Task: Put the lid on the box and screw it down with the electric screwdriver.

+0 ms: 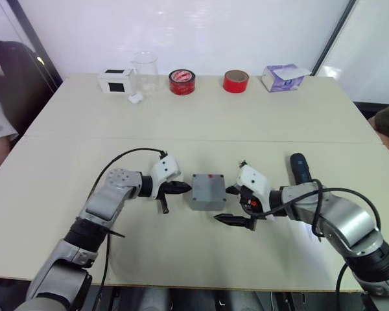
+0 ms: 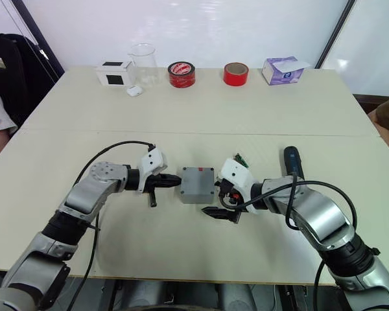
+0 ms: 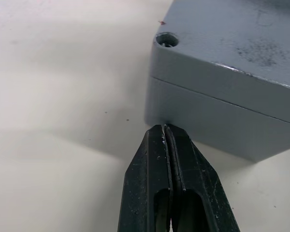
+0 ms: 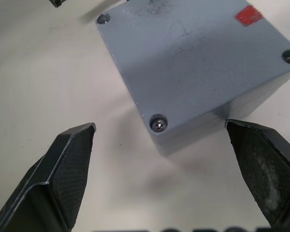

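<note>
Grey metal box [image 1: 208,196] found at centre of the frame on the cream table [image 1: 201,123], with the lid [image 1: 208,183] seated on top, seam line visible all round. Left gripper [image 1: 185,188] positioned at the box's left side, fingers pressed together, tips meeting the lower corner just below the seam in the left wrist view. Right gripper [image 1: 236,205] stationed at the box's right side, jaws spread wide, one finger beside the right wall, the other lower and clear of it, nothing between them. Lid surface matte, cast-looking, lightly scuffed, square with rounded corners; red mark [image 4: 249,15] midway along one edge; recessed holes at corners, one showing a cross-head screw [image 4: 158,124]. Finger pads [image 4: 70,162] black, finely cross-hatched, wedge-shaped. Electric screwdriver [image 1: 302,168] lying right of centre on the table, behind the right forearm, dark cylinder, apart from the box. Along the upper edge of the frame: white box with black face [image 1: 115,81], clear beaker [image 1: 144,69], two red tape rolls [image 1: 181,82], purple-white carton [image 1: 282,77].
</note>
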Motion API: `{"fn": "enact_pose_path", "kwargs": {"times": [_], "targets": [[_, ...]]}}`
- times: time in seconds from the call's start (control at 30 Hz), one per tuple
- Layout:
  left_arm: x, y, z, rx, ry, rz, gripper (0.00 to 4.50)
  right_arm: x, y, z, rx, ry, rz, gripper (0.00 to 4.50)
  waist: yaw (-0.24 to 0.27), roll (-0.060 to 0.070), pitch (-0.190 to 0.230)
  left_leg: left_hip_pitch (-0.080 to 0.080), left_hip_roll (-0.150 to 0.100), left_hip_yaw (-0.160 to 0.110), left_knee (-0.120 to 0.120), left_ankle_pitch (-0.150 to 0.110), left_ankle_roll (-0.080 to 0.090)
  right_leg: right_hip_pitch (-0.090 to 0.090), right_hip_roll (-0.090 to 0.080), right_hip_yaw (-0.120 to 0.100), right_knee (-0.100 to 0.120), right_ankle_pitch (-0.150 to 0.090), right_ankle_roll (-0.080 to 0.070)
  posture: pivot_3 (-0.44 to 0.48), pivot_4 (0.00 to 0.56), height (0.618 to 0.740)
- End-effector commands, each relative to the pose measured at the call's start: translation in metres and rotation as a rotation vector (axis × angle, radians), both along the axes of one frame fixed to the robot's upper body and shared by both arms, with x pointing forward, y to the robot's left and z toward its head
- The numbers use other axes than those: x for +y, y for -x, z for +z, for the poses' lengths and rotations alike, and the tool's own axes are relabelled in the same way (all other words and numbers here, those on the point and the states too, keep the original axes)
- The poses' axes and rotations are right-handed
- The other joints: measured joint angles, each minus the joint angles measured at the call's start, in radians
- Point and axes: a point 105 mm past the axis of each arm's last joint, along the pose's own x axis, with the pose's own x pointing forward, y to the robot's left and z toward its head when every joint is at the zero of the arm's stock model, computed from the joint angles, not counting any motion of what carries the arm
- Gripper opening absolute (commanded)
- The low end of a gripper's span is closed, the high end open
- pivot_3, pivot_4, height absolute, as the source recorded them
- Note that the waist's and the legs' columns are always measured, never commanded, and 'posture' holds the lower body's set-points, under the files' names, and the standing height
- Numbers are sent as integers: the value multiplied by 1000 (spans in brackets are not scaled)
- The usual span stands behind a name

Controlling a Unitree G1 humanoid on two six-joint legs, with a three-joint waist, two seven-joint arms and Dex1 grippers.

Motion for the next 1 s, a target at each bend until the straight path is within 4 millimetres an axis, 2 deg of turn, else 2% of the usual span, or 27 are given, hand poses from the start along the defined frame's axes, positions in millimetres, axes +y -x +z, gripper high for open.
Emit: {"fn": "enact_pose_path", "kwargs": {"times": [0.03,0.13,0.23,0.33,0.47,0.63,0.73,0.9,1.0], "targets": [[-3,-3,17,-56,26,-11,0,1,1,18,-62,-29,14,4427,0,0,0,0,0,0,0,0,0,0,0,0,0,0,0,0,150,740],[7,-4,24,-52,42,15,0,-8,4,25,-70,-34,1,4427,1,0,0,0,0,0,0,0,0,0,0,0,0,0,0,0,150,740],[11,-8,45,13,175,67,0,-12,8,39,-91,-90,-14,4427,1,0,0,0,0,-1,0,0,0,0,0,0,0,0,0,0,150,740],[15,-3,54,33,193,42,0,-23,8,54,-99,-136,-56,4427,1,0,0,0,0,-1,0,0,0,0,0,0,0,0,0,0,150,740],[17,5,69,38,209,4,0,-53,-19,65,-163,-176,-251,4427,0,0,0,1,0,-1,0,0,0,1,0,0,0,0,0,0,150,740],[9,16,80,16,190,-65,0,-79,-50,44,-190,-151,-401,4427,0,0,0,3,0,0,0,0,0,3,0,0,0,0,0,0,150,740],[4,19,81,7,180,-85,0,-81,-62,30,-205,-136,-416,3797,-1,0,0,3,0,3,0,0,0,3,0,0,0,0,0,0,150,740],[3,20,81,1,175,-84,0,-81,-76,23,-232,-144,-434,1948,-4,0,0,3,0,4,0,0,0,3,0,0,0,0,0,0,150,740],[4,21,80,2,173,-79,0,-82,-83,23,-249,-151,-450,1948,-5,0,0,3,0,4,0,0,0,3,0,0,0,0,0,0,150,740]]}}
